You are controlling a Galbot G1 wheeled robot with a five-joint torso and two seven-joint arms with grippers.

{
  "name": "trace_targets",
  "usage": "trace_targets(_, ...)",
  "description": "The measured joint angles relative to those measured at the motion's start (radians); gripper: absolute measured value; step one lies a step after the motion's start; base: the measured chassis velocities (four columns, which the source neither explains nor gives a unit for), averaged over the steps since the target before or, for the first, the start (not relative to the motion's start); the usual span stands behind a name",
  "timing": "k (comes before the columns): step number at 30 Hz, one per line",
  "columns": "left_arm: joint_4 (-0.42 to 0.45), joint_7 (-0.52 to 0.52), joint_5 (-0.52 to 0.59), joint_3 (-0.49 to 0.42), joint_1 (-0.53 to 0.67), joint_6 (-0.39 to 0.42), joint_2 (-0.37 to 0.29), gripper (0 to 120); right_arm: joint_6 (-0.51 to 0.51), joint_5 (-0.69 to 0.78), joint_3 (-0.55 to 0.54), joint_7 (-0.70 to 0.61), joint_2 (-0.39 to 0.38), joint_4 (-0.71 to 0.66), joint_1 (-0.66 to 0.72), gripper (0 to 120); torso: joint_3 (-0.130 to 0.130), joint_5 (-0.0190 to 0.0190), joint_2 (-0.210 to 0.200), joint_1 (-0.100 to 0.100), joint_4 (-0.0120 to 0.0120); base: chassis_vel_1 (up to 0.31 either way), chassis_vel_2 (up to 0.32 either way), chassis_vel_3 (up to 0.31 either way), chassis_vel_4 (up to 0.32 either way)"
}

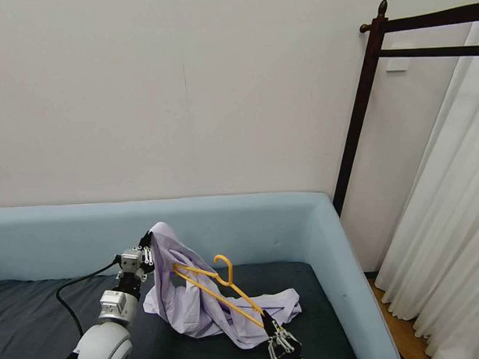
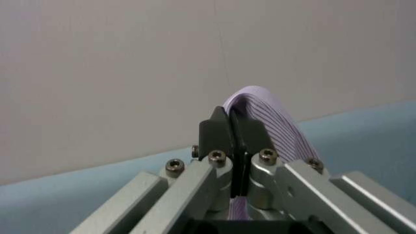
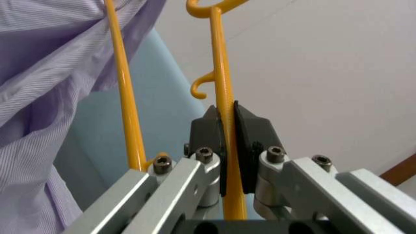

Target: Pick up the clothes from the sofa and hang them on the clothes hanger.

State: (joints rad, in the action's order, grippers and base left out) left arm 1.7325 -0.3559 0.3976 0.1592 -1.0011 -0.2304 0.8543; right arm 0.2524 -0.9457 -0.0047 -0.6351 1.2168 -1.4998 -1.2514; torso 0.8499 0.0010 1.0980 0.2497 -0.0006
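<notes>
Shirt (image 1: pixel 189 307) may slide off the hanger (image 3: pixel 218 63): the left gripper (image 2: pixel 231 119) pinches only its top fold, and the right gripper (image 3: pixel 226 111) squeezes one plastic bar.

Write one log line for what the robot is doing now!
left gripper: shut on purple shirt | right gripper: shut on yellow hanger | purple shirt: partly raised, rest on sofa | wooden rack: beside sofa
</notes>
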Motion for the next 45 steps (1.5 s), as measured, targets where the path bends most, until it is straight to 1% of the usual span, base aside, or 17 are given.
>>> trace_targets(7, 0.049, 0.0, -0.013, -0.011, -0.042, 0.001, 0.02, 0, -0.017, 0.028, -0.041, 0.003, 0.044, 0.033, 0.043, 4, 0.0, 0.0001, 0.0, 0.0, 0.0003, 0.0, 0.0, 0.0, 0.0)
trace_targets(10, 0.094, 0.0, -0.019, -0.016, -0.084, -0.001, 0.044, 0, -0.029, 0.063, -0.07, 0.007, 0.07, 0.07, 0.095, 4, 0.0, 0.0002, 0.0, 0.0, 0.0003, 0.0, 0.0, 0.0, 0.0)
trace_targets(11, 0.094, 0.0, -0.019, -0.016, -0.084, -0.001, 0.044, 0, -0.029, 0.063, -0.07, 0.007, 0.07, 0.07, 0.095, 4, 0.0, 0.0002, 0.0, 0.0, 0.0003, 0.0, 0.0, 0.0, 0.0)
trace_targets(14, 0.132, 0.017, -0.042, -0.03, -0.144, -0.03, 0.076, 0, -0.034, 0.129, -0.095, 0.02, 0.084, 0.086, 0.145, 4, 0.0, 0.0001, 0.0, 0.0, 0.0003, 0.0, 0.0, 0.0, 0.0)
trace_targets(15, 0.132, 0.017, -0.042, -0.03, -0.144, -0.03, 0.076, 0, -0.034, 0.129, -0.095, 0.02, 0.084, 0.086, 0.145, 4, 0.0, 0.0001, 0.0, 0.0, 0.0003, 0.0, 0.0, 0.0, 0.0)
trace_targets(17, 0.145, 0.023, -0.065, -0.034, -0.185, -0.044, 0.093, 0, -0.035, 0.194, -0.102, 0.027, 0.086, 0.078, 0.172, 4, 0.0, 0.0001, 0.0, 0.0, 0.0003, 0.0, 0.0, 0.0, 0.0)
trace_targets(19, 0.145, 0.03, -0.088, -0.036, -0.22, -0.063, 0.103, 0, -0.03, 0.251, -0.102, 0.036, 0.08, 0.05, 0.192, 4, 0.0, 0.0001, 0.0, 0.0, 0.0004, 0.0, 0.0, 0.0, 0.0)
trace_targets(20, 0.145, 0.03, -0.088, -0.036, -0.22, -0.063, 0.103, 0, -0.03, 0.251, -0.102, 0.036, 0.08, 0.05, 0.192, 4, 0.0, 0.0001, 0.0, 0.0, 0.0004, 0.0, 0.0, 0.0, 0.0)
trace_targets(23, 0.132, 0.047, -0.108, -0.038, -0.241, -0.112, 0.114, 0, -0.007, 0.307, -0.092, 0.063, 0.058, -0.011, 0.217, 4, 0.0, 0.0, 0.0, 0.0, 0.0005, 0.0, 0.0, 0.0, 0.0)
trace_targets(28, 0.14, 0.062, -0.118, -0.034, -0.214, -0.162, 0.118, 0, 0.036, 0.347, -0.07, 0.119, 0.015, -0.108, 0.25, 4, 0.0, 0.0001, 0.0, 0.0, 0.0001, 0.0, 0.0, 0.0, 0.0)
trace_targets(34, 0.156, 0.075, -0.114, -0.035, -0.19, -0.205, 0.119, 0, 0.085, 0.376, -0.066, 0.156, -0.008, -0.152, 0.265, 4, 0.0, 0.0002, 0.0, 0.0, 0.0002, 0.0, 0.0, 0.0, 0.0)
trace_targets(37, 0.17, 0.09, -0.11, -0.048, -0.181, -0.236, 0.152, 11, 0.101, 0.38, -0.072, 0.164, -0.002, -0.141, 0.271, 4, 0.0, 0.0002, 0.0, 0.0, 0.0004, 0.0, 0.0, 0.0, 0.0)
trace_targets(38, 0.17, 0.09, -0.11, -0.048, -0.181, -0.236, 0.152, 11, 0.101, 0.38, -0.072, 0.164, -0.002, -0.141, 0.271, 4, 0.0, 0.0002, 0.0, 0.0, 0.0004, 0.0, 0.0, 0.0, 0.0)
trace_targets(39, 0.173, 0.097, -0.108, -0.055, -0.173, -0.246, 0.167, 15, 0.106, 0.376, -0.074, 0.164, 0.005, -0.125, 0.274, 4, 0.0, 0.0, 0.0, 0.0, 0.0004, 0.0, 0.0, 0.0, 0.0)
trace_targets(41, 0.175, 0.11, -0.106, -0.061, -0.164, -0.256, 0.18, 14, 0.115, 0.372, -0.075, 0.164, 0.018, -0.092, 0.28, 4, 0.0, 0.0001, 0.0, 0.0, 0.0001, 0.0, 0.0, 0.0, 0.0)
trace_targets(43, 0.175, 0.112, -0.108, -0.061, -0.165, -0.256, 0.179, 13, 0.117, 0.373, -0.074, 0.164, 0.022, -0.083, 0.281, 4, 0.0, 0.0001, 0.0, 0.0, 0.0001, 0.0, 0.0, 0.0, 0.0)
trace_targets(45, 0.169, 0.108, -0.112, -0.048, -0.187, -0.258, 0.158, 21, 0.124, 0.383, -0.068, 0.165, 0.019, -0.083, 0.281, 4, 0.0, 0.0, 0.0, 0.0, 0.0004, 0.0, 0.0, 0.0, 0.0)
